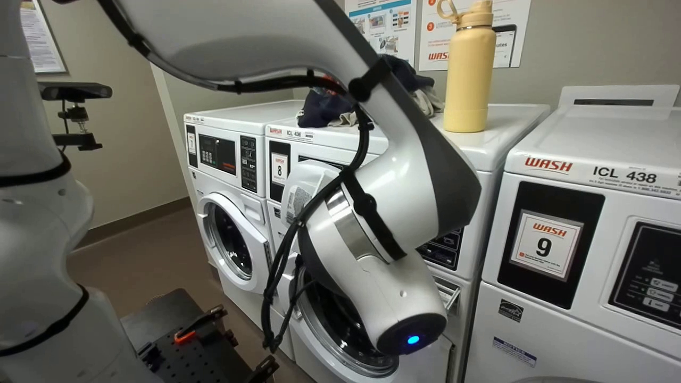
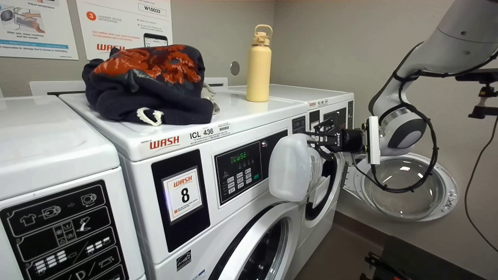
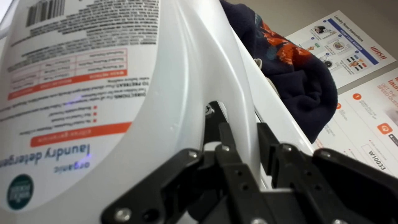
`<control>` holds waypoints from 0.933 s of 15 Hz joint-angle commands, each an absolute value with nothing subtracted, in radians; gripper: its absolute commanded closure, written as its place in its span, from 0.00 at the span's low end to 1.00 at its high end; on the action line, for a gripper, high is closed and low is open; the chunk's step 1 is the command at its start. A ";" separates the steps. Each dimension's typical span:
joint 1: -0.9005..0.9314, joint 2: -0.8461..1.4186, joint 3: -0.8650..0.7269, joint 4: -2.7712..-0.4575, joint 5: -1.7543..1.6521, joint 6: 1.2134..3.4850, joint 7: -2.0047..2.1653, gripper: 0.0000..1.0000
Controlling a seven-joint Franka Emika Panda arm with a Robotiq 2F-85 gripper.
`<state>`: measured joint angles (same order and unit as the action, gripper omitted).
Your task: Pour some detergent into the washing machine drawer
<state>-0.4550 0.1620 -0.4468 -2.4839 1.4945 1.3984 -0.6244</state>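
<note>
I am holding the detergent jug [image 2: 288,167] in the air, out before the front edge of the table [image 2: 237,108], the table being here the flat white top of washer 8 [image 2: 223,221], and lower than this edge. My fingers [image 3: 268,137] are clamping the moulded handle [image 3: 241,112] from its two sides, as the wrist view is showing clearly. The jug is leaning far over, because in the same view the blue and red words of its label [image 3: 80,81] are standing upside down; its mouth end is hiding from me. Of the washing machine drawer [image 1: 452,292] I am seeing only a small white part in an exterior view, since the arm [image 1: 404,298] is covering the rest, so I cannot tell if the mouth of the jug is being exactly above it. In both exterior views a yellow bottle [image 2: 258,74] is standing upright near the table edge which is facing washer 9 [image 1: 574,340], and a heap of dark clothes [image 2: 155,89] with an orange-red pattern is lying near the front edge, more toward the opposite side. Behind the back edge, posters [image 2: 124,27] are hanging. Well apart from the table, a round door [image 2: 404,186] is standing open.
</note>
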 commanded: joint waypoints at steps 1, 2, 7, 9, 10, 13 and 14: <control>-0.471 0.169 -0.454 -2.494 1.512 1.289 -0.595 0.94; -0.471 0.178 -0.452 -2.493 1.511 1.274 -0.599 0.94; -0.468 0.200 -0.451 -2.484 1.504 1.211 -0.606 0.94; -0.468 0.200 -0.453 -2.480 1.501 1.197 -0.605 0.94; -0.468 0.199 -0.454 -2.478 1.500 1.197 -0.605 0.94; -0.468 0.202 -0.454 -2.471 1.500 1.191 -0.604 0.94; -0.468 0.203 -0.454 -2.469 1.500 1.191 -0.603 0.94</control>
<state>-0.4595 0.2228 -0.4468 -2.4783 1.4945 1.2571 -0.6248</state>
